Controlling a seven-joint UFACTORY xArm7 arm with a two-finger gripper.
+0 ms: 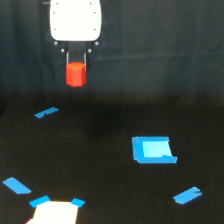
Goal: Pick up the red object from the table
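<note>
The hand [76, 64] was closed on the red object [76, 74], held clear above the surface [110, 165], though with only its top pinched, a jolt could probably shake it loose.

blue tape pieces [46, 113] scattered; a blue-edged square [153, 149]; a pale patch [54, 213].

From my screen the bench [110, 150] reads as a matt black surface with almost no shine, and the blue tape pieces [152, 150] stuck on it look smooth and slightly bright. Above the bench, the claw [76, 56] has a smooth white, plastic-looking body. The red object [76, 74] under that body looks like plain, even-coloured plastic with a faint sheen.
</note>
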